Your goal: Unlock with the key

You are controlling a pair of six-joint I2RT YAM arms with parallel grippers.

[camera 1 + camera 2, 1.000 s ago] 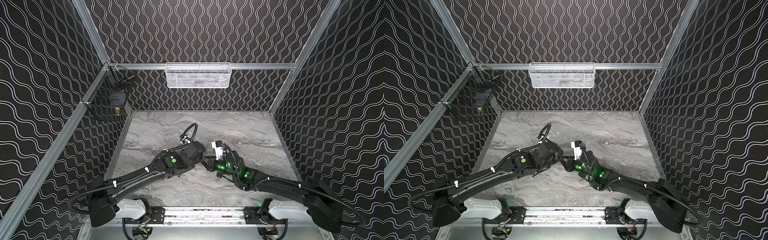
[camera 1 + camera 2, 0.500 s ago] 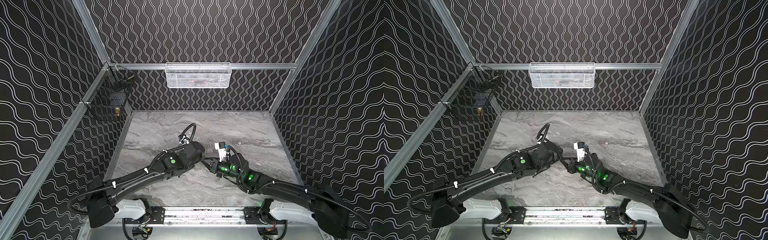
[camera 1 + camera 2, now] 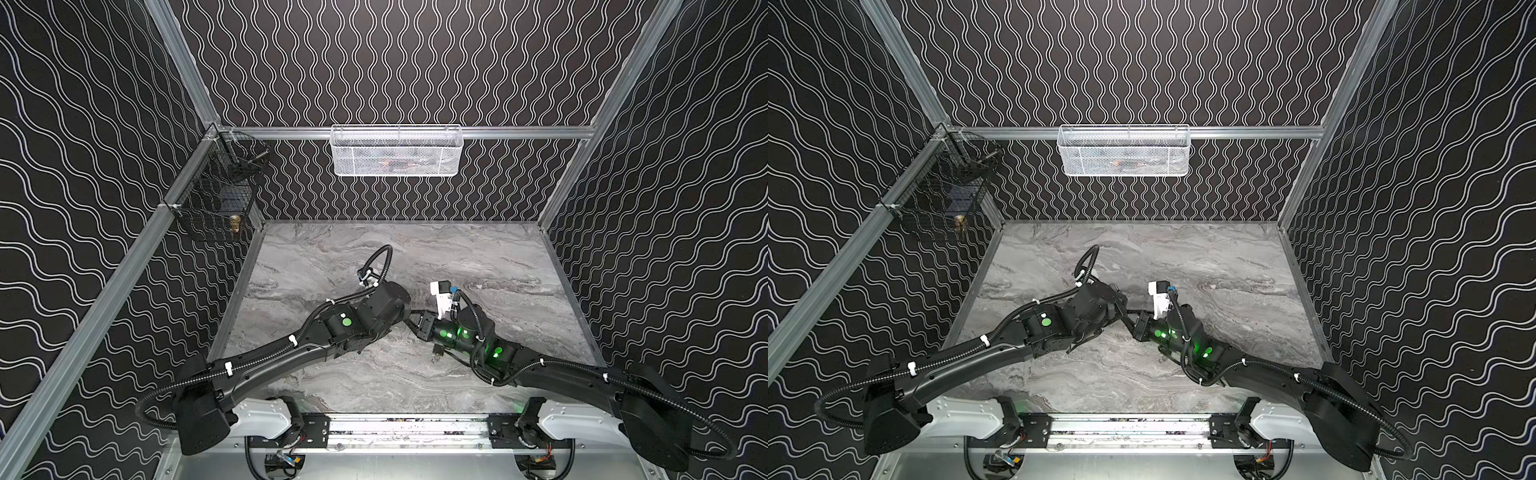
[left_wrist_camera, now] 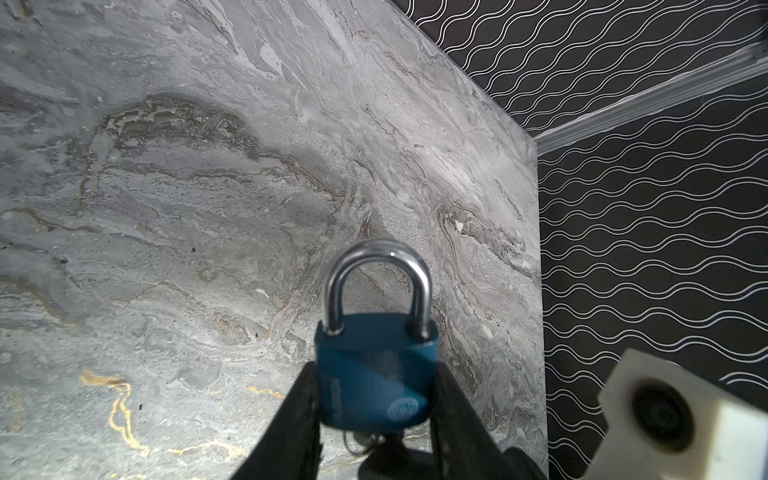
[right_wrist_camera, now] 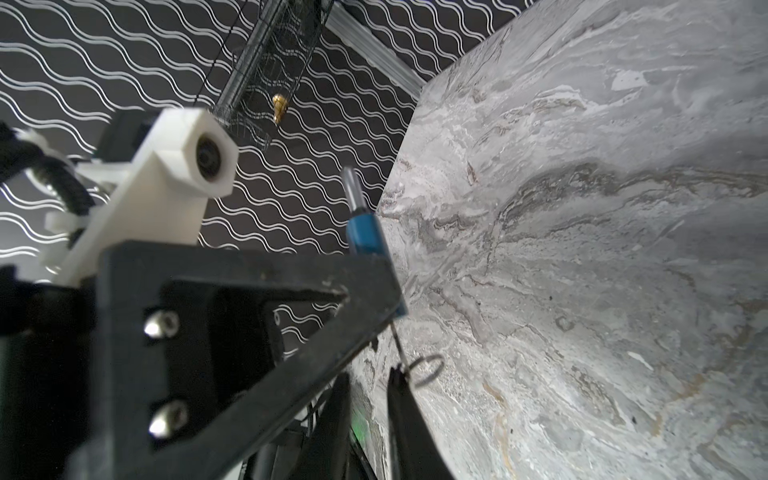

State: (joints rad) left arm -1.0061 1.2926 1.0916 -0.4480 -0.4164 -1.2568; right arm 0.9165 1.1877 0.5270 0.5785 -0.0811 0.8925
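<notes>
In both top views, left claw (image 3: 410, 316) and right claw (image 3: 423, 327) meet above mid-worktop (image 3: 478, 257).

Left wrist: my left claw (image 4: 376, 374) is part-closed, clamping the blue padlock (image 4: 370, 357) by its body.

Right wrist: right claw (image 5: 368, 376) is narrowly parted under the padlock. The key ring (image 5: 428, 368) is at one fingertip, grip unclear.

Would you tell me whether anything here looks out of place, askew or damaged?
Nothing stands out. The left end effector grips the padlock squarely by its sides. The shackle sits in both holes, unbent, and a key ring sits at the padlock's bottom end.
</notes>
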